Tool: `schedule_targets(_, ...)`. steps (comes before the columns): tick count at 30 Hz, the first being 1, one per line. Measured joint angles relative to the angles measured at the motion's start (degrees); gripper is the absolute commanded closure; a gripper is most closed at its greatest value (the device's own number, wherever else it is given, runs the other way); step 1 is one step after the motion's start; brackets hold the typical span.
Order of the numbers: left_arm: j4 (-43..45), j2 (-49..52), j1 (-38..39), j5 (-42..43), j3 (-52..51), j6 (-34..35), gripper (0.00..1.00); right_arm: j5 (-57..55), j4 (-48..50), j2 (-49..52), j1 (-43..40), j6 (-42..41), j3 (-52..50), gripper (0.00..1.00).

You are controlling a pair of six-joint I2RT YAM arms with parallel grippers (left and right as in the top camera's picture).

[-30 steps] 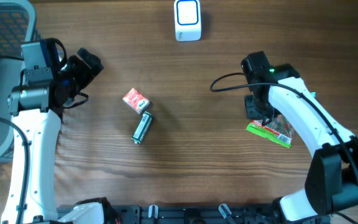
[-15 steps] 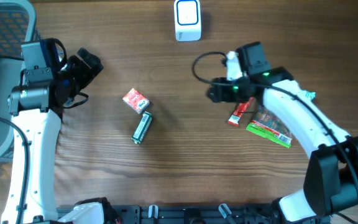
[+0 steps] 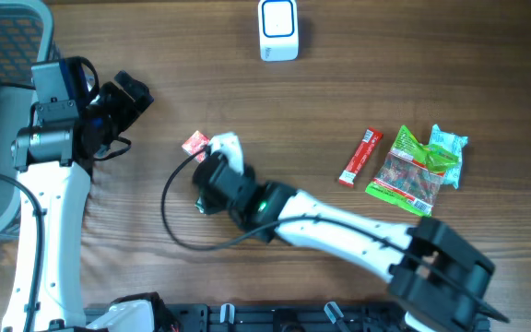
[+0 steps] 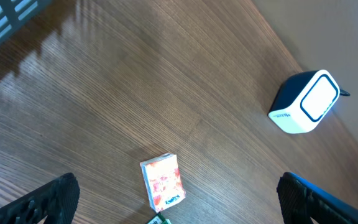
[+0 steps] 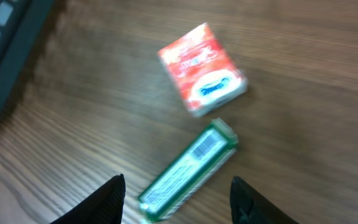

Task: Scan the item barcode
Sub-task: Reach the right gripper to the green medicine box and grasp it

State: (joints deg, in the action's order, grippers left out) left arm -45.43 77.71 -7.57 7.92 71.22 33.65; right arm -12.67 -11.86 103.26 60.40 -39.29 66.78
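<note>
Since the earlier overhead frames, a long swing of the right arm: away from the snacks on the right side and across the worktop [image 3: 275,101] to the middle-left. Leaves behind there a red stick [image 3: 360,157] and two snack bags, a green-red bag [image 3: 402,177] and a paler green bag [image 3: 446,149], all lying flat and close together. Hovers now low over the green pack [image 5: 188,168], with the right fingers [image 5: 114,198] spread apart and pinching nothing, one on each side of the pack's lower end; so probably the item chosen for scanning. As for this pack: lies flat on the wood just beside the red box [image 5: 202,68], barcode side up, well apart from the scanner [image 3: 277,29]; needs therefore, by judgement, lifting and turning toward the scanner's window. As for the scanner: stands at the far edge in the middle, pale face visible from above, likely so that either arm can reach. On the left, no work: left fingers [image 4: 51,199] fully spread, holding nothing, parked near the basket [image 3: 7,37], probably out of the way on purpose. By count: one scanner, one red box, one green pack, one red stick, two snack bags, one basket.
</note>
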Motion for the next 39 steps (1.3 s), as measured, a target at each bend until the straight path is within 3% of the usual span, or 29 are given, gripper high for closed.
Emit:
schedule_targets(6,0.0,0.0,0.0,0.0,0.0,0.0,0.00,-4.5,2.9,5.6,1.9,-7.4,0.0,0.41)
schedule_targets(16,0.0,0.0,0.0,0.0,0.0,0.0,0.00,-2.3,7.7,11.5,1.8,-15.1,0.0,0.39)
schedule_targets(18,0.0,0.0,0.0,0.0,0.0,0.0,0.00,-2.1,7.6,12.2,1.8,-16.2,0.0,0.43)
schedule_targets(21,0.0,0.0,0.0,0.0,0.0,0.0,0.00,-2.4,6.2,12.5,1.8,-17.0,0.0,0.62)
schedule_targets(27,0.0,0.0,0.0,0.0,0.0,0.0,0.00,-4.8,-0.1,11.9,0.3,-17.0,0.2,0.68)
schedule_targets(31,0.0,0.0,0.0,0.0,0.0,0.0,0.00,-5.4,-6.6,10.0,-2.8,-10.9,0.2,0.70)
schedule_targets(34,0.0,0.0,0.0,0.0,0.0,0.0,0.00,-5.6,-9.7,7.1,-5.2,-1.8,0.2,0.71)
schedule_targets(39,0.0,0.0,0.0,0.0,0.0,0.0,0.00,-5.8,-16.4,3.3,-7.3,11.1,0.2,0.65)
